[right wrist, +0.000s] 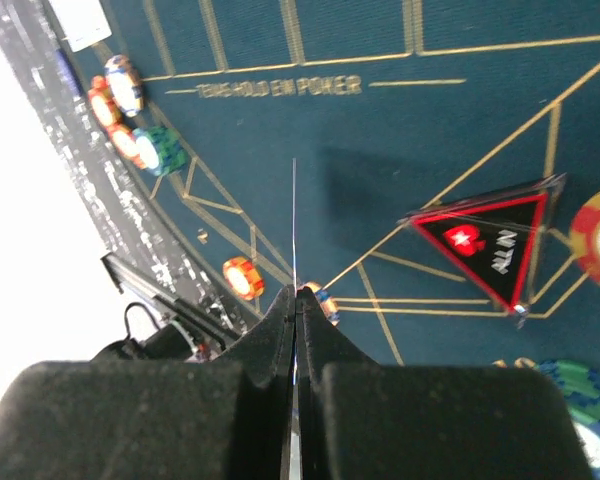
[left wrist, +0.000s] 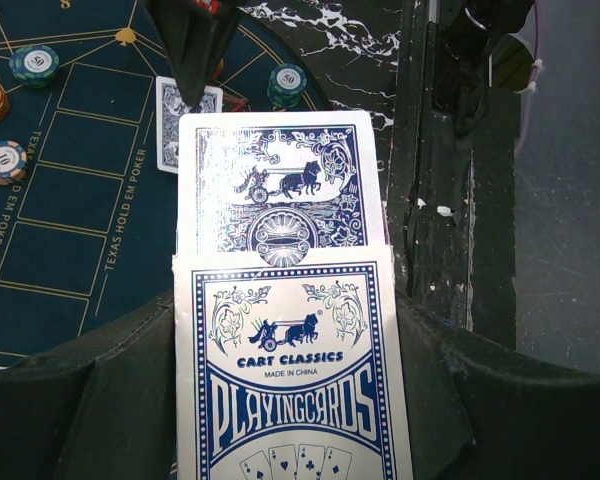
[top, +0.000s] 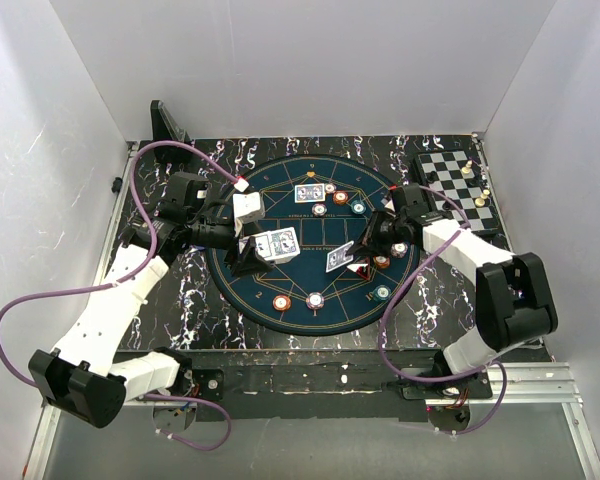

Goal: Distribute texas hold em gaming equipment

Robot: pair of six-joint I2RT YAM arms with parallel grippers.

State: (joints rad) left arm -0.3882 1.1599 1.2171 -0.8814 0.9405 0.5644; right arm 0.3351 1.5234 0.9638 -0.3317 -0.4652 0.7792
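Observation:
Over the left-middle of the round blue mat (top: 280, 275), my left gripper (top: 270, 248) is shut on a blue-and-white playing card box (left wrist: 290, 370). One blue-backed card (left wrist: 275, 180) sticks out of the box's top. My right gripper (right wrist: 296, 292) is shut on a single playing card (right wrist: 294, 220), seen edge-on, and holds it above the mat's right-middle (top: 340, 257). The red-edged triangle marker (right wrist: 485, 245) lies on the mat just right of it. One card lies face down at the mat's far side. Striped poker chips (top: 315, 299) are scattered around the mat.
A black-and-white chessboard (top: 458, 185) with small pieces sits at the far right corner. A black stand (top: 168, 122) rises at the far left. Purple cables (top: 40, 300) loop beside both arms. White walls close in three sides of the marbled black table (top: 160, 300).

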